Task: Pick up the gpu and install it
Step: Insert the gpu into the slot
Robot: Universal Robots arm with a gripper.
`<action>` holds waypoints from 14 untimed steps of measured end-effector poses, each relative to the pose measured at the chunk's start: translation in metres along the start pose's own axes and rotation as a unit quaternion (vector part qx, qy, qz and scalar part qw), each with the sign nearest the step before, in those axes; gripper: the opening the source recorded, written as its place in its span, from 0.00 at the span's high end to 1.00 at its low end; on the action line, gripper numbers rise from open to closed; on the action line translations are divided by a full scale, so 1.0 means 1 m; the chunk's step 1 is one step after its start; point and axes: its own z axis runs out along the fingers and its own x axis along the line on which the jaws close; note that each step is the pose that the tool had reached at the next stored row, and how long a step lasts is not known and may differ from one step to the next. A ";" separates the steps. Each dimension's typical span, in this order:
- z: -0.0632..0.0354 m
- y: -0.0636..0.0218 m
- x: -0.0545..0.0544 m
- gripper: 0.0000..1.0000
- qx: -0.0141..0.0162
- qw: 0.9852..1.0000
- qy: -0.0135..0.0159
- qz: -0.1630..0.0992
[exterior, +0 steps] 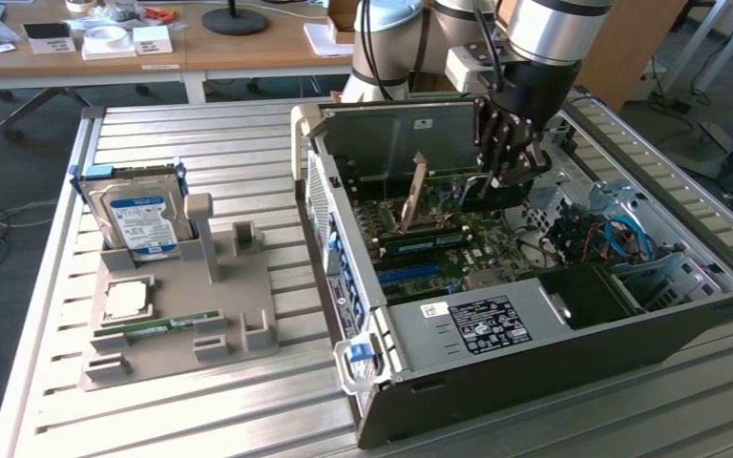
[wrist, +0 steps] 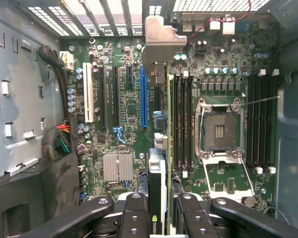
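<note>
The open computer case (exterior: 533, 353) lies on its side on the slatted metal table (exterior: 188, 134), and its motherboard (wrist: 124, 99) faces up. The board carries a long blue slot (wrist: 144, 99), several black and white expansion slots, rows of black memory slots (wrist: 181, 119) and an open CPU socket (wrist: 219, 131). A bundle of coloured wires sits at one wall of the case. At the exterior view's left, well apart from the case, a grey holder tray (exterior: 176, 353) keeps a hard drive (exterior: 137, 215) with a blue label upright in its back slot. The tray also holds a square processor chip (exterior: 125, 298) lying flat and a narrow green memory stick (exterior: 163, 327) in a front groove. The gripper (exterior: 513, 162) reaches down inside the case near its rear wall. The wrist view shows its black fingers (wrist: 134, 215) pressed against both faces of the gpu (wrist: 158, 178), so it holds the card at a narrow width. The gpu stands edge-on over the motherboard, running away from the fingers with its pale metal bracket (wrist: 159, 37) at the far end by the case's rear grille. It lines up between the blue slot and the memory slots. I cannot tell whether its edge touches a slot.
</note>
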 end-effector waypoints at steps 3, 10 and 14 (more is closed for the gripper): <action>0.0000 0.0000 0.000 0.73 0.000 1.000 0.000 0.000; 0.0000 0.0003 0.002 0.73 0.000 1.000 0.000 0.000; -0.0001 0.0042 0.002 0.73 0.001 1.000 0.000 0.000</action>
